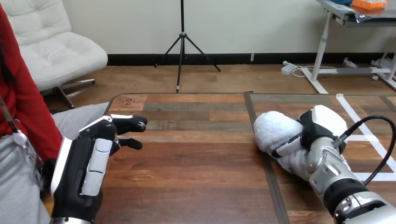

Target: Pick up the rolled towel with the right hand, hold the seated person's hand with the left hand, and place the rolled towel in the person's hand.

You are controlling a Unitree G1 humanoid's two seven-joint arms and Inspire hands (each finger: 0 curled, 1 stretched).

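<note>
head view. rolled towel [273,131] lay on the right half of the surface [196,172], towards the far edge. right hand [327,122] was closed round its nearer part, fingers [288,145] wrapped over the white roll. could not tell whether the towel was lifted or resting on the wood.

towel's long axis ran on a diagonal, from under the right hand out towards the far left corner. the free blunt end pointed that way, roughly towards the person [21,107] seated at the left edge.

left hand [91,154] was over the left edge, open, fingers nearly straight and aimed across the surface, holding nothing.

risks, as judged: grip sat on one end of a soft roll, so the free end might sag or the roll squash and slip during the carry across. towel and person were well apart, so a long carry. with the left hand holding nothing, a delivery now might meet an unsteadied palm and drop.
</note>
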